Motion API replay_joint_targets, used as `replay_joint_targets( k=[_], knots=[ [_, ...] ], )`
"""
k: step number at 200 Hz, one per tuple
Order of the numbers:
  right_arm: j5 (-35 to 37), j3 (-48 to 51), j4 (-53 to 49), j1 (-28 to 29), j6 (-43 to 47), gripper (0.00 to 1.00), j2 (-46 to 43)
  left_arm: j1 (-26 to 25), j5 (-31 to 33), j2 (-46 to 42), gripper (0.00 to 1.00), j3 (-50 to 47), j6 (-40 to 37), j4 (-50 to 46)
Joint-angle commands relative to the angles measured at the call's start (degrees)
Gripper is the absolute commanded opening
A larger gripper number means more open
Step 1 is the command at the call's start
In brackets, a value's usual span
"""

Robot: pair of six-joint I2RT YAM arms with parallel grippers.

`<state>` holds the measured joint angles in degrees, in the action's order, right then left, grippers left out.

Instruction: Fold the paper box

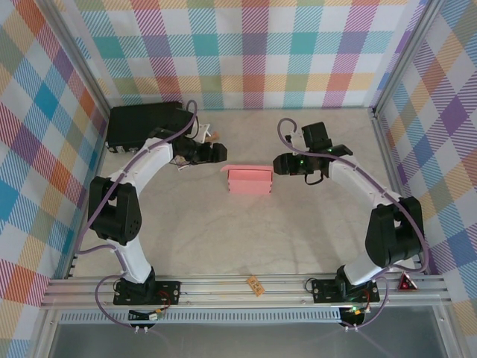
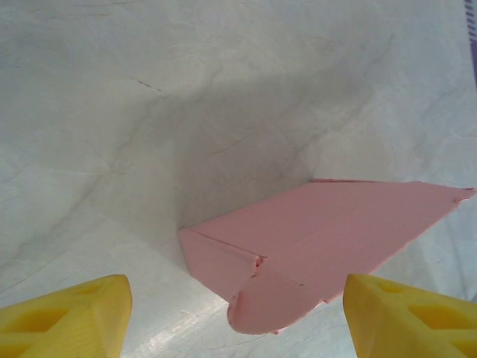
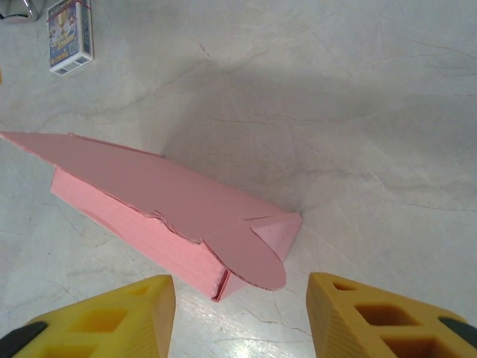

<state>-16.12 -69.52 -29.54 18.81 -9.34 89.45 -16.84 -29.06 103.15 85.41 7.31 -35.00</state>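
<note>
The paper box (image 1: 250,181) is a shallow salmon-pink box in the middle of the table, between my two grippers. Its lid panel stands wide open at the back. The left wrist view has the box (image 2: 328,231) just ahead, a rounded end flap sticking out toward the camera. My left gripper (image 1: 217,153) (image 2: 235,302) is open with its yellow fingers (image 2: 71,317) apart from the card. From the right wrist the box (image 3: 141,190) shows its other end and another rounded flap. My right gripper (image 1: 279,162) (image 3: 240,298) is open, fingers (image 3: 380,317) clear of the box.
A larger black hard case (image 1: 145,123) lies at the back left beside the left arm. A small printed pack (image 3: 70,36) rests on the table beyond the box. A small orange piece (image 1: 255,284) sits on the front rail. Checked walls enclose the table.
</note>
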Motion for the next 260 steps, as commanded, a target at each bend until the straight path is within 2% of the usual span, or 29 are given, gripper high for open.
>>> replay_joint_targets(
  k=[1, 66, 144, 260],
  knots=[
    [-2.1, -2.0, -1.1, -0.3, 1.9, 0.51, 1.0, -0.4, -4.2, -0.7, 0.74, -0.9, 0.2, 2.2],
    [-4.0, -3.5, -1.8, -0.3, 1.7, 0.49, 3.0, -2.1, -4.3, 1.9, 0.64, 1.4, -5.5, -0.7],
    [-5.1, -2.1, -1.8, -0.3, 1.5, 0.47, 2.9, -4.0, -3.5, 2.9, 0.54, 2.0, -7.2, -2.7],
    [-6.4, -1.1, -1.9, -0.3, 1.6, 0.46, 3.4, -4.4, -3.8, 0.2, 0.53, -0.6, -7.8, -2.8]
  ],
)
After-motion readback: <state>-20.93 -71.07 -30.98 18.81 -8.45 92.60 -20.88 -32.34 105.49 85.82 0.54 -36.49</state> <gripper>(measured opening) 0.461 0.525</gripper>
